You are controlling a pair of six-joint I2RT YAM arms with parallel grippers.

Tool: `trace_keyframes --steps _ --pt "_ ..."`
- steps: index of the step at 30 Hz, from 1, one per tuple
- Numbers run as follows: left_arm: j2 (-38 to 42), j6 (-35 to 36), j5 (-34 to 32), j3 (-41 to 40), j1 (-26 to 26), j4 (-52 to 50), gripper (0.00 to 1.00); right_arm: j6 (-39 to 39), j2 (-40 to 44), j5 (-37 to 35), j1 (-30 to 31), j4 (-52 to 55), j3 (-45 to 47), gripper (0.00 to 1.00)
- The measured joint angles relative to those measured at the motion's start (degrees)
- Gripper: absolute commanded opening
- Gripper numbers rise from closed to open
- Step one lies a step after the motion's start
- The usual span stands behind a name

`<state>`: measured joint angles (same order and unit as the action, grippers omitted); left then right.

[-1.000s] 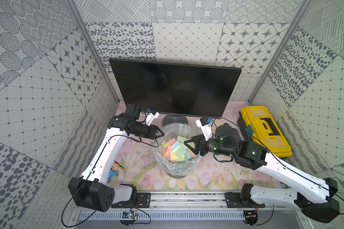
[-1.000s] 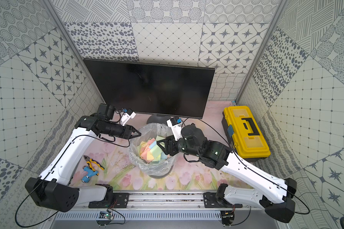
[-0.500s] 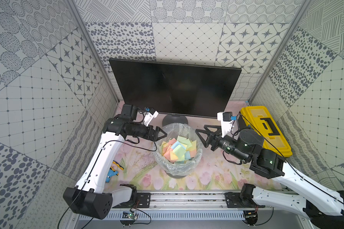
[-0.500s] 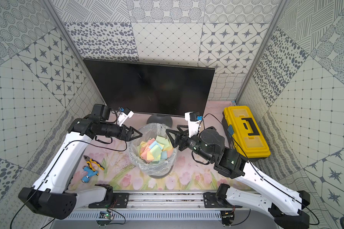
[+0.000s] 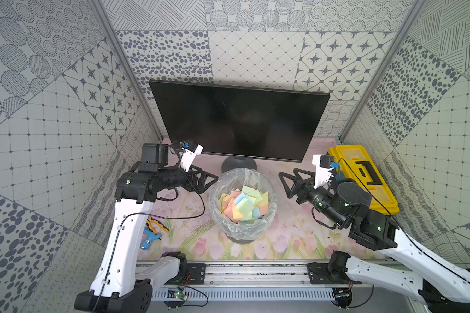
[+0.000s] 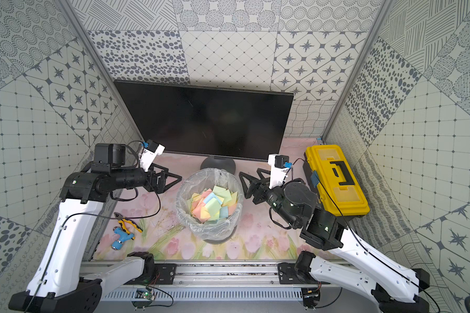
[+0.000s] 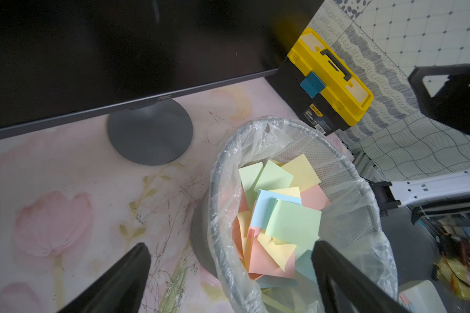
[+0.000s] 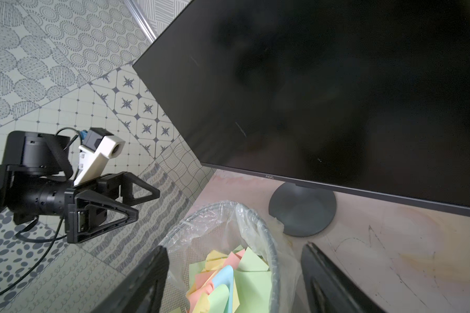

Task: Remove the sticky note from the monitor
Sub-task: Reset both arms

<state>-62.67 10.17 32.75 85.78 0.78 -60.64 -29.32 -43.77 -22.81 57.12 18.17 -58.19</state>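
The monitor (image 5: 239,119) (image 6: 209,119) stands at the back, and its dark screen (image 7: 92,54) (image 8: 337,94) carries no sticky note in any view. Several coloured sticky notes (image 5: 243,203) (image 6: 212,203) (image 7: 291,219) (image 8: 244,281) lie in the lined mesh bin (image 5: 215,189) (image 6: 182,189) in front of the stand. My left gripper (image 5: 209,182) (image 6: 173,181) (image 7: 229,245) hovers open and empty at the bin's left rim. My right gripper (image 5: 285,184) (image 6: 244,185) (image 8: 234,248) hovers open and empty just off its right rim.
A yellow toolbox (image 5: 364,176) (image 6: 337,178) (image 7: 329,78) sits at the right wall behind my right arm. Pliers and a blue tool (image 5: 151,233) (image 6: 124,230) lie on the floral mat by the left arm. The patterned walls stand close on both sides.
My right gripper has pulled back from over the bin to its right side, jaws widening. My left gripper's jaws have opened beside the bin's left rim.
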Motion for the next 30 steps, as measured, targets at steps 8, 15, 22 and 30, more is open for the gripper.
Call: trace_keyframes --steps 8,15,22,30 --pt "5.4 0.3 -8.7 -1.1 -7.2 0.4 0.98 0.8 5.2 -12.1 0.0 2.0 2.5 0.8" --pt "7.4 -0.7 -13.8 -5.6 -14.1 0.8 0.99 1.3 6.1 -17.6 0.0 4.4 4.5 0.84" --pt "7.8 -1.5 -18.0 -13.3 -15.6 1.1 0.99 -1.7 6.0 -22.5 0.0 13.4 6.4 0.97" --pt "8.9 -1.9 -19.4 -23.1 -15.6 2.6 0.99 -2.7 6.7 -26.6 0.0 16.9 8.1 0.97"
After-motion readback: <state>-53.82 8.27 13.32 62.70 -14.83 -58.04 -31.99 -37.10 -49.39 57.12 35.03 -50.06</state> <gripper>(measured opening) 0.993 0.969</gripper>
